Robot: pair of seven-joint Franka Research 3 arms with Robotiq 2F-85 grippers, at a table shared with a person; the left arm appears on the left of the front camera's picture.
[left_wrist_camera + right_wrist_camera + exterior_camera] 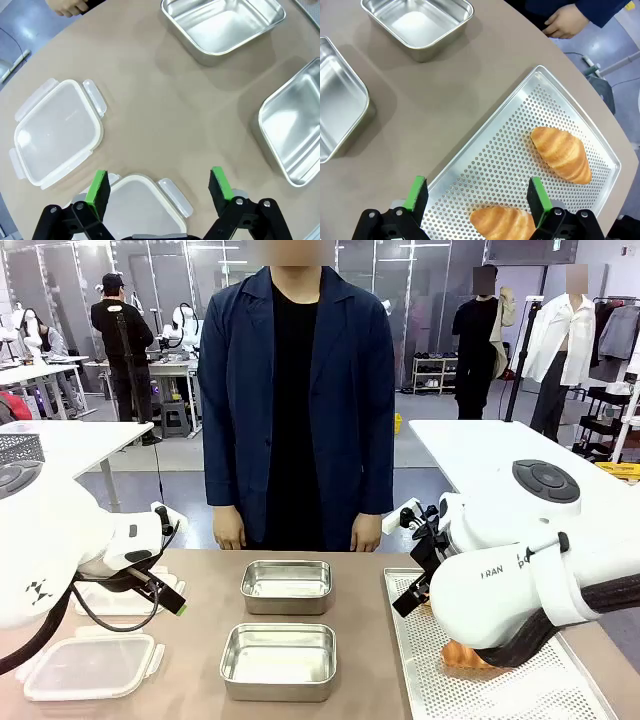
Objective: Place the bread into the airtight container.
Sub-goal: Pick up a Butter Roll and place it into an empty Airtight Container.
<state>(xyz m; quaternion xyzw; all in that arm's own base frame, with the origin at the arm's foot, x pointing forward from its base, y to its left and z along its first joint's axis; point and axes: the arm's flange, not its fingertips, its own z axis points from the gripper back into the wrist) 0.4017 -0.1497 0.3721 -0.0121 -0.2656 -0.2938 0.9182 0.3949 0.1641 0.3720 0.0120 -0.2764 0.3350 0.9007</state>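
Two golden croissant-shaped breads lie on a perforated metal tray (520, 135): one bread (562, 154) toward its far side, the other (502, 223) close under my right gripper (477, 192), which hovers open above the tray with nothing in it. The front view gives a glimpse of bread (465, 655) under the right arm. Two open steel containers sit mid-table, one near (278, 660) and one far (287, 585). My left gripper (159, 185) hangs open and empty over a translucent lid (135, 210).
A second clip-on lid (57, 131) lies beside the first at the table's left. A person stands at the far edge, hands (229, 537) hanging near the table. The tray (500, 680) takes up the right side.
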